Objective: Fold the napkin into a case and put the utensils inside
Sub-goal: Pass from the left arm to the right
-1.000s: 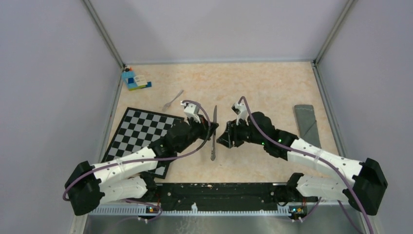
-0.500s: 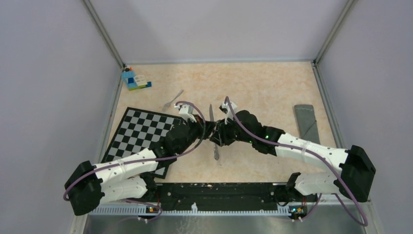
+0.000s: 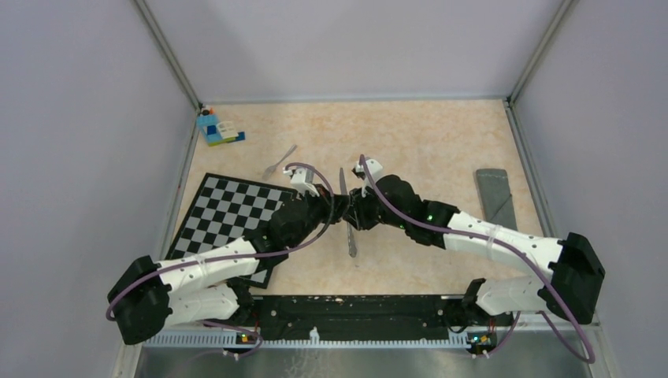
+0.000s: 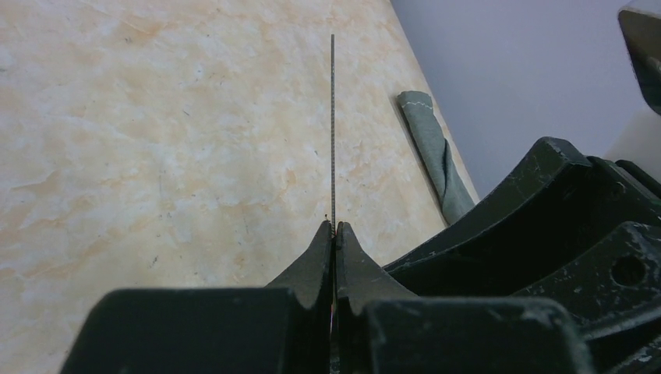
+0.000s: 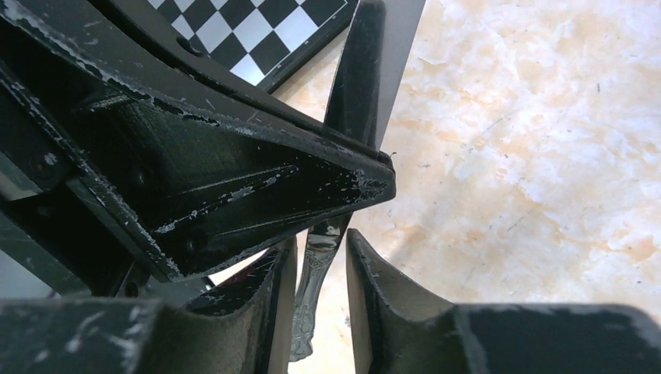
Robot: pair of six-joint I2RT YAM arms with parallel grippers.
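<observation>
My left gripper (image 3: 336,209) is shut on the silver knife (image 3: 352,242) near its middle and holds it above the table. In the left wrist view the blade (image 4: 333,125) runs edge-on straight out from the shut left gripper (image 4: 334,228). My right gripper (image 3: 352,217) meets it from the right. In the right wrist view it (image 5: 321,243) is open, with the knife handle (image 5: 316,273) between its fingers (image 5: 365,273) and gaps on both sides. The fork (image 3: 280,161) lies at the back left. The dark grey case (image 3: 495,194) lies folded at the far right and shows in the left wrist view (image 4: 431,148).
A checkered mat (image 3: 224,216) lies at the left under my left arm, and its corner shows in the right wrist view (image 5: 249,31). A blue toy-brick block (image 3: 217,129) sits in the back left corner. Grey walls enclose the table on three sides.
My right gripper has moved left to the knife and now straddles its handle. The left gripper kept hold of the knife, which has tilted slightly.
</observation>
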